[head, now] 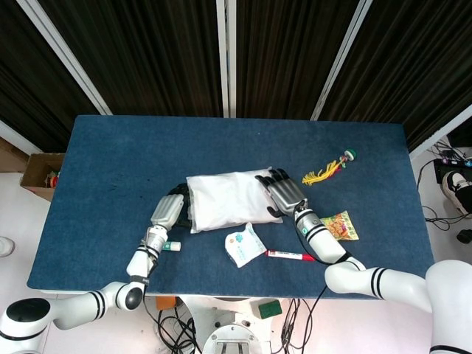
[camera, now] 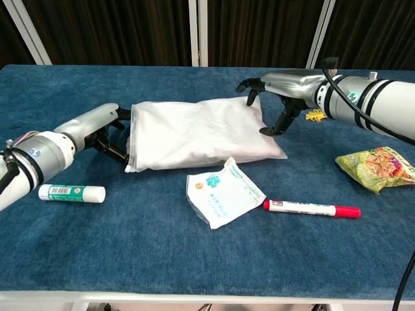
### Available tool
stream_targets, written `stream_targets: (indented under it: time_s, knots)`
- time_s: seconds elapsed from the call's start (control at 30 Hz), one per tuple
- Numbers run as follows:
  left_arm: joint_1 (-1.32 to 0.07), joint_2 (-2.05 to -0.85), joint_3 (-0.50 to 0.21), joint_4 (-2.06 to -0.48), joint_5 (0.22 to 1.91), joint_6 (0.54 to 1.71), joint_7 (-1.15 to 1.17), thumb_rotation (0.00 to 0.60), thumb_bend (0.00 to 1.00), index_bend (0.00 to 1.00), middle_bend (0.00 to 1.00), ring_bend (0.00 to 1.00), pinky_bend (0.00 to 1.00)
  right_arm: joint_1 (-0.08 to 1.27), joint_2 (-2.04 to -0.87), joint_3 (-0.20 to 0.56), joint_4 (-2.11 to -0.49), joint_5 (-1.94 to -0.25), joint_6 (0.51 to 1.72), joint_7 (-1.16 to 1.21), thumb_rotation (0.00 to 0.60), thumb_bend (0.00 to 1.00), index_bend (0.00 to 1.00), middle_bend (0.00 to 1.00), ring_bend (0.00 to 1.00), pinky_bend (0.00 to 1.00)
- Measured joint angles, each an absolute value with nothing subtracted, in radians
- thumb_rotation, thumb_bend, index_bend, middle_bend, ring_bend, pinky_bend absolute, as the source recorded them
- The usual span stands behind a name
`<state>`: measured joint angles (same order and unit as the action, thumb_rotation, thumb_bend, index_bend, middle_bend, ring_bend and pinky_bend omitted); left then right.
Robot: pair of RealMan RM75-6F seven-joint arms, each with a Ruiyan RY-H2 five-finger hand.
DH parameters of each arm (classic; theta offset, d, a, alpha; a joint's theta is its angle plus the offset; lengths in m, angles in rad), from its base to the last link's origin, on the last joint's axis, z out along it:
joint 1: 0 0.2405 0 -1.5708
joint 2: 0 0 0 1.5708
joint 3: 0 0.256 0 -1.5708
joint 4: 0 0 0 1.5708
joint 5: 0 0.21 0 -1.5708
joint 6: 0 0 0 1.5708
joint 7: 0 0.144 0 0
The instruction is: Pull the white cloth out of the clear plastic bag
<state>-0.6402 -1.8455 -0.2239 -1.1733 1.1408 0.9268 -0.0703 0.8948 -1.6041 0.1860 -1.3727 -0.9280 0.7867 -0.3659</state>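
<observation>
The clear plastic bag [head: 228, 200] with the white cloth [camera: 201, 129] inside lies flat on the blue table [head: 110, 155], its mouth to the left. My left hand [camera: 104, 126] sits at that left edge, and its dark fingers [camera: 115, 139] curl around the bag's rim. My right hand [camera: 279, 87] hovers over the bag's right end with fingers spread. Its thumb tip is at the middle of the bag's right edge. In the head view the left hand [head: 171, 210] and right hand [head: 284, 195] flank the bag.
A white packet [camera: 224, 192] lies just in front of the bag. A red marker [camera: 311, 208] and a yellow snack bag [camera: 376, 167] sit to the right, a glue stick [camera: 71, 192] to the left. A yellow tassel toy [head: 328, 169] lies at the back right.
</observation>
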Motion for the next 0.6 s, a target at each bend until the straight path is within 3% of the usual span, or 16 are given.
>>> stream_targets:
  time_s: [0.27,0.5,0.6]
  knots:
    - [-0.654,-1.859,-0.241,-1.16,1.132,0.898,-0.092,0.6,0.26,0.45,0.16,0.05,0.14,0.906,-1.62,0.19,-1.359,-0.91,0.784,-0.366,0.6,0.33,0.1,0.21,0.03,0.1]
    - [-0.665,-1.911,-0.251,-1.091,1.141,0.912,-0.11,0.6,0.44,0.67,0.28,0.07,0.14,0.905,-1.63,0.193,-1.348,-0.904,0.78,-0.34,0.6,0.33,0.1,0.21,0.03,0.1]
    - [-0.659,-1.922,-0.252,-1.081,1.158,0.944,-0.136,0.6,0.52,0.71,0.3,0.08,0.14,0.897,-1.613,0.196,-1.365,-0.919,0.789,-0.323,0.6,0.33,0.1,0.21,0.03,0.1]
